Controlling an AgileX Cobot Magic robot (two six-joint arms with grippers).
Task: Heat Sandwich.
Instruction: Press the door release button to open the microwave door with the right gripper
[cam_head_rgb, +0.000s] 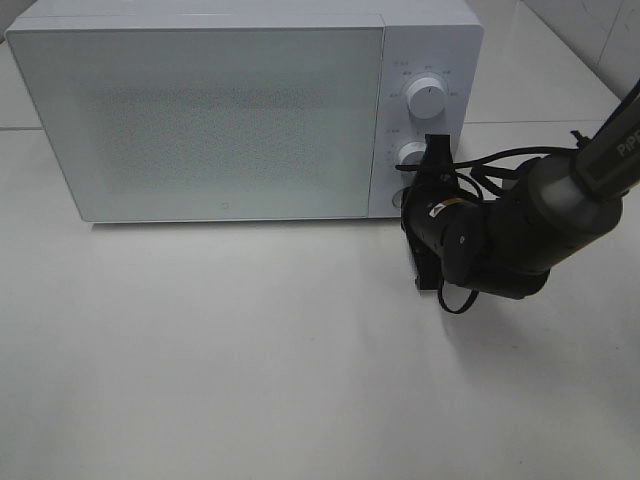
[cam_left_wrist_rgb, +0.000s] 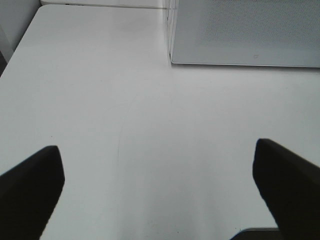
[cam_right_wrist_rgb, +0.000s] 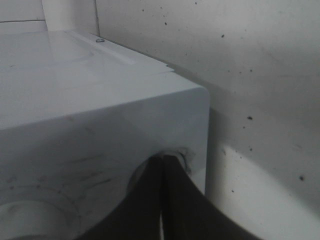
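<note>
I see the white counter (cam_head_rgb: 250, 390) filling the exterior high view; it is the largest surface in the scene.

The white microwave (cam_head_rgb: 200, 110) stands along the far edge of the counter, nearer the far left corner. Its door (cam_head_rgb: 210, 125) is shut. The pane is frosted and I cannot see through it.

The sandwich shows in none of my three views, so I cannot tell where it is.

The right arm (cam_head_rgb: 545, 215) reaches in from the right edge of the counter, low over the surface, towards the front of the microwave.

The control panel (cam_head_rgb: 440, 60) occupies the strip of the microwave front nearest the right edge. It carries an upper dial (cam_head_rgb: 428, 100) and, below it, a lower dial (cam_head_rgb: 412, 153).

The right end effector (cam_head_rgb: 412, 195) is at the lower dial of that panel. In the right wrist view, the right end effector (cam_right_wrist_rgb: 161, 165) is clenched. Its two dark fingers (cam_right_wrist_rgb: 180, 200) are pressed together with nothing between them, and their tips are against the lower dial.

The left end effector (cam_left_wrist_rgb: 160, 190) appears in the left wrist view only. It is released, with its fingers (cam_left_wrist_rgb: 30, 190) spread wide apart over bare counter in front of the microwave's left corner. It is well apart from the microwave and grasps nothing.
</note>
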